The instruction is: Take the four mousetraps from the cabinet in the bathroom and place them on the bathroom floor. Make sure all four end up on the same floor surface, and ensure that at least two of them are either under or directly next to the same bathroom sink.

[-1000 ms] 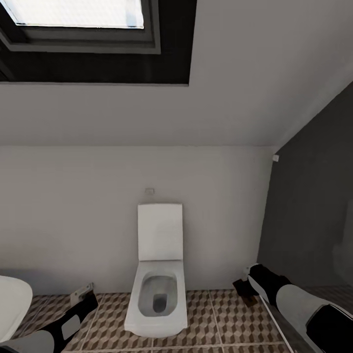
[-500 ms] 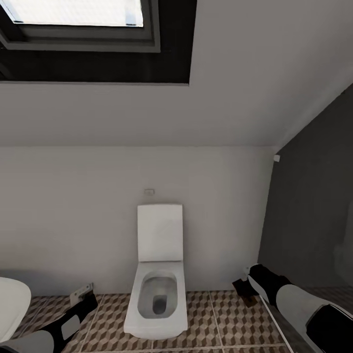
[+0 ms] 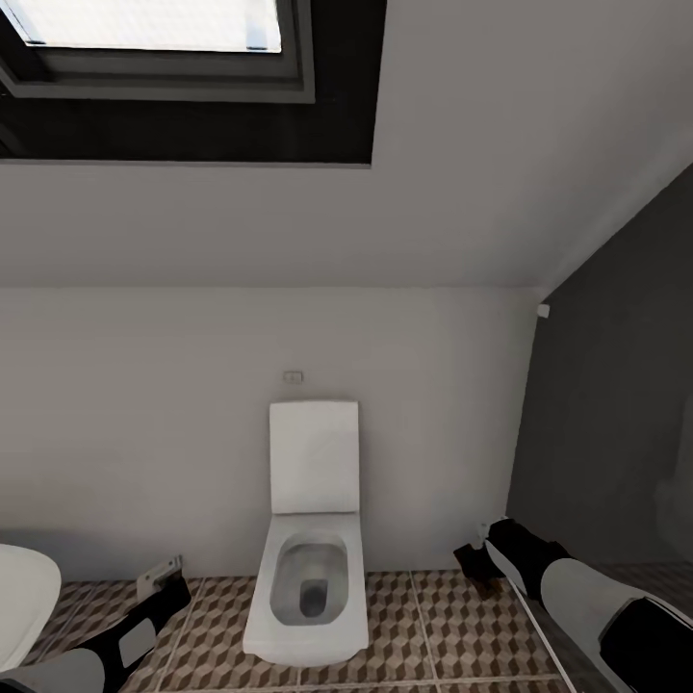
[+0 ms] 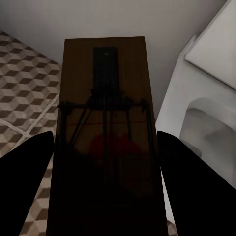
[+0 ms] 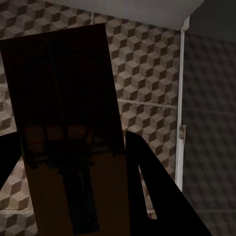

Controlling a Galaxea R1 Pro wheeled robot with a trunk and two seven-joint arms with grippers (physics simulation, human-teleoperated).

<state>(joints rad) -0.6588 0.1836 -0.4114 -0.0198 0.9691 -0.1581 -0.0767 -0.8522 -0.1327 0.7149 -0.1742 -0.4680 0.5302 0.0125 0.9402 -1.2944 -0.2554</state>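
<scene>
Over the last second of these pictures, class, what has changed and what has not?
Hardly anything. The right end effector has edged slightly toward the toilet, still holding its mousetrap. The left end effector stays put, clamped on its own mousetrap. The toilet and the bathroom floor look unchanged.

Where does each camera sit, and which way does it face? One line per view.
Head: high on the robot, facing the toilet and wall; both forearms show.
Left wrist: looks along the left gripper over a mousetrap; toilet beside.
Right wrist: looks along the right gripper, with its mousetrap.
Shared: the floor.
</scene>
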